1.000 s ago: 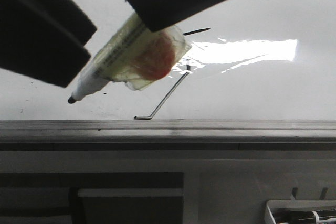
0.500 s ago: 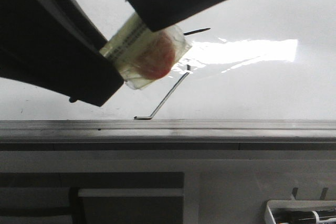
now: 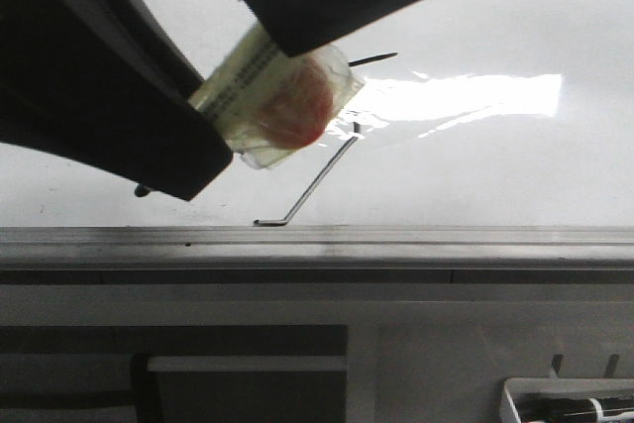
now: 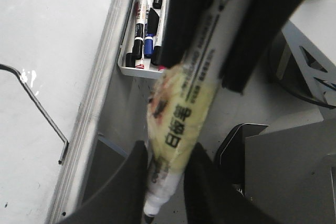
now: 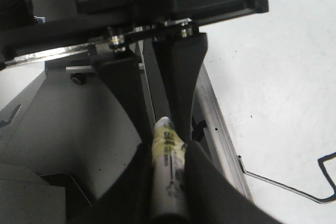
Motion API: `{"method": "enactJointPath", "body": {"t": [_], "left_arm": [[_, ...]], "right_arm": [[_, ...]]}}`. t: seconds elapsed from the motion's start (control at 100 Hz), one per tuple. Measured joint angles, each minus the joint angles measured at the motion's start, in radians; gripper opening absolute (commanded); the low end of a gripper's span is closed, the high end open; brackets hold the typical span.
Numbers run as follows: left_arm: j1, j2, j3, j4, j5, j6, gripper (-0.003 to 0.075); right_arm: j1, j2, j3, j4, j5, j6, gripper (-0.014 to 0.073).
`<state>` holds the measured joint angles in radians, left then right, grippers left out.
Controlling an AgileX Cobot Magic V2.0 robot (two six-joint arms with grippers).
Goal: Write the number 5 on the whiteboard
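Observation:
The whiteboard (image 3: 495, 165) stands upright with a glare patch. On it is the number 5 (image 3: 319, 177), a thin black line with a long diagonal tail, partly hidden behind the marker pen (image 3: 267, 96). The 5 also shows in the left wrist view (image 4: 42, 114) and in the right wrist view (image 5: 294, 184). My right gripper (image 5: 165, 150) is shut on the pen's rear body (image 5: 168, 171). My left gripper (image 4: 165, 153) has its fingers tight on both sides of the pen (image 4: 189, 108) near the writing end. The tip (image 3: 142, 190) hangs well out in front of the board.
A grey metal rail (image 3: 317, 240) runs along the board's bottom edge. A white tray (image 4: 128, 69) holding several markers hangs below the rail and also shows in the front view (image 3: 565, 408). A dark bin edge (image 4: 236, 145) sits below the arms.
My left gripper has moved right from beside the pen onto its tip end, covering the white front part. The right gripper and pen have stayed put.

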<state>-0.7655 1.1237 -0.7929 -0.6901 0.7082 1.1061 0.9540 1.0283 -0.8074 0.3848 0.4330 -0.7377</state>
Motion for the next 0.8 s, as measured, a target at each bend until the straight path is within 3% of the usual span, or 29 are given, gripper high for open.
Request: {"method": "enactJointPath", "body": {"t": [0.17, 0.27, 0.35, 0.45, 0.63, 0.8], "left_arm": [[0.000, 0.000, 0.004, -0.030, -0.017, -0.041, -0.0020], [0.009, 0.000, 0.022, -0.036, -0.071, -0.125, -0.0020], [0.019, 0.001, 0.045, -0.041, -0.135, -0.219, -0.0020], [0.024, 0.002, 0.093, -0.048, -0.276, -0.378, -0.0021], [0.024, 0.002, 0.177, -0.088, -0.532, -0.544, -0.0021], [0.024, 0.015, 0.224, -0.203, -0.748, -0.563, -0.0020]], "right_arm": [[-0.037, 0.000, 0.000, 0.000, -0.033, 0.007, 0.0409], [-0.080, -0.029, 0.002, 0.000, -0.040, 0.011, 0.0487], [-0.124, -0.073, 0.002, 0.000, -0.068, 0.011, 0.0461], [-0.176, -0.140, 0.002, 0.002, -0.109, 0.013, 0.0346], [-0.255, -0.219, 0.002, 0.026, -0.123, 0.013, -0.0067], [-0.289, -0.234, 0.002, 0.028, -0.077, 0.014, -0.0061]]}}
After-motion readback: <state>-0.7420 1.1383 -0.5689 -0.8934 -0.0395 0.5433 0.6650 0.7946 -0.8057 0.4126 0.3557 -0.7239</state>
